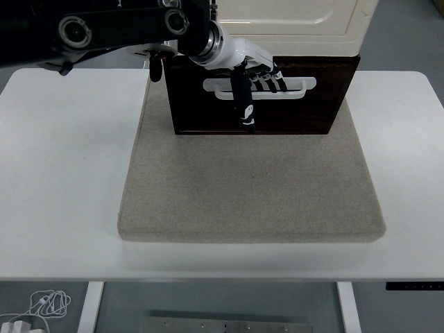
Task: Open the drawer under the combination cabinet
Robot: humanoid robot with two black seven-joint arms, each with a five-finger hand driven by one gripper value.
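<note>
**benchwatcher:** White tabletop (62, 173) fills most of the head view, grey floor past its edges. So where's the drawer in all this?

**servo_sam:** Top centre. It's the dark brown wooden drawer front (277, 111) sitting right under the cream-coloured glossy cabinet body (291, 28). The drawer has a white slotted handle (298, 84) running across its upper part, and the whole unit stands at the far end of a square beige felt mat (250, 201) that lies on the table.

**benchwatcher:** And the hand?

**servo_sam:** Left hand (251, 69), white shell with black fingers, comes in on the black left arm (104, 28) from the upper left. 4 fingers (272, 82) are curled into the handle slot, hooked over its bar, so I'd call it gripping the handle. The thumb (244, 104) isn't part of that grip, it hangs straight down across the brown panel below the handle.

**benchwatcher:** Is the drawer out at all?

**servo_sam:** Can't really tell from this angle. You see the front face tilted toward the camera, its bottom edge meeting the mat, and the cream body overhanging its top. No visible gap either way.

**benchwatcher:** Anything else around?

**servo_sam:** Tangle of white cable (45, 303) on the floor, bottom left, beside a white table leg (90, 305). Small black control strip (414, 285) on the table's front edge at the right.
</note>
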